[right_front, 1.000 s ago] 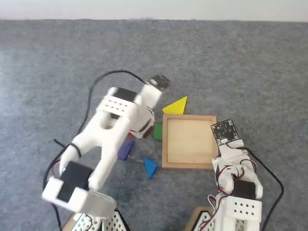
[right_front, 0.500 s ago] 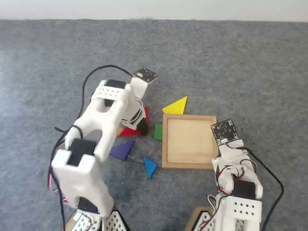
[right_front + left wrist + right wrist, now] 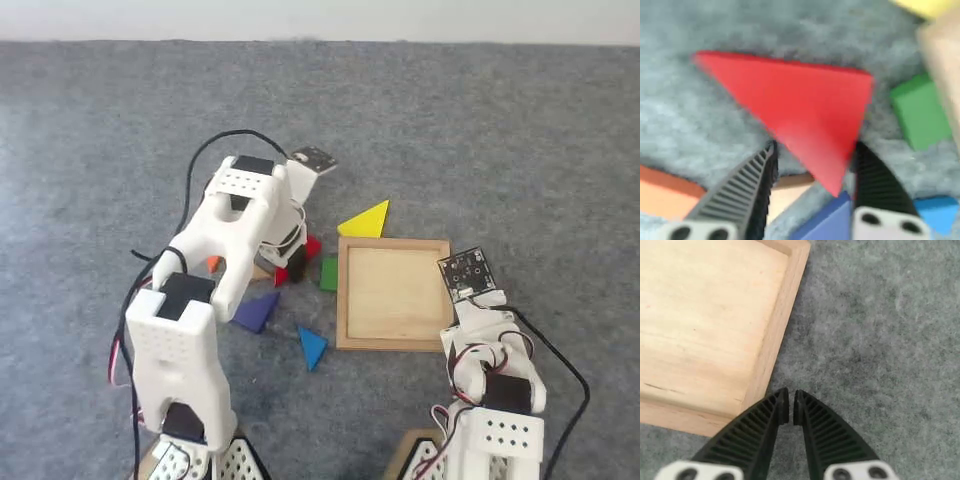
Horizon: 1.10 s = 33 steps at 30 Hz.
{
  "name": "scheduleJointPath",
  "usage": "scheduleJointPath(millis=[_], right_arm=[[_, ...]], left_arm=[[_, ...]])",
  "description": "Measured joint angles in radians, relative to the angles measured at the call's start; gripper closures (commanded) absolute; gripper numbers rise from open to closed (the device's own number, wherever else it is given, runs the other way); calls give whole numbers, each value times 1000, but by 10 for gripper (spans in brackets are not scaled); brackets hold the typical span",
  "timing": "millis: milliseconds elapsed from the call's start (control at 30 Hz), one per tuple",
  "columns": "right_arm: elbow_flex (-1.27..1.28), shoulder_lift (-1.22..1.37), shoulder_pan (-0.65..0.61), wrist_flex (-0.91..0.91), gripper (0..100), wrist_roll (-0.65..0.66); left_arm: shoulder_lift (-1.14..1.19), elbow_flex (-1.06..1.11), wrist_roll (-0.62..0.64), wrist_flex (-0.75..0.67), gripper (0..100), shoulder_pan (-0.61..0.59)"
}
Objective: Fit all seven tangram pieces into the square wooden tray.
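Observation:
The square wooden tray (image 3: 393, 246) lies empty at centre right. My left gripper (image 3: 815, 150) is down over the pieces left of it, and its jaws touch both edges of a corner of the red triangle (image 3: 795, 105). Part of the red triangle (image 3: 312, 246) shows under the arm. The green square (image 3: 328, 272) and yellow triangle (image 3: 366, 220) lie by the tray's left side. The purple piece (image 3: 255, 310), blue triangle (image 3: 312, 346) and orange piece (image 3: 213, 264) lie farther out. My right gripper (image 3: 791, 395) is shut and empty beside the tray's rim (image 3: 785, 310).
A pale tan piece (image 3: 785, 192) lies under the left gripper, between the orange piece (image 3: 665, 192) and the purple one (image 3: 825, 220). The left arm's black cable (image 3: 215, 155) loops over the grey carpet. Open carpet stretches behind and to both sides.
The left arm has swung over the pieces and dropped its gripper onto the red triangle, which has shifted slightly toward the tray. The right arm has kept still.

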Motion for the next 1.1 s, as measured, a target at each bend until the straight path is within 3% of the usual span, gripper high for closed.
scheduleJointPath(millis=[500,600,767,1100], right_arm=[[0,0,0,0,959,0],[0,0,0,0,959,0],[0,0,0,0,959,0],[0,0,0,0,959,0]], left_arm=[[-11,3,296,-137,667,20],[12,-15,318,-146,716,21],[91,-146,325,-72,901,29],[118,-269,325,-15,916,41]])
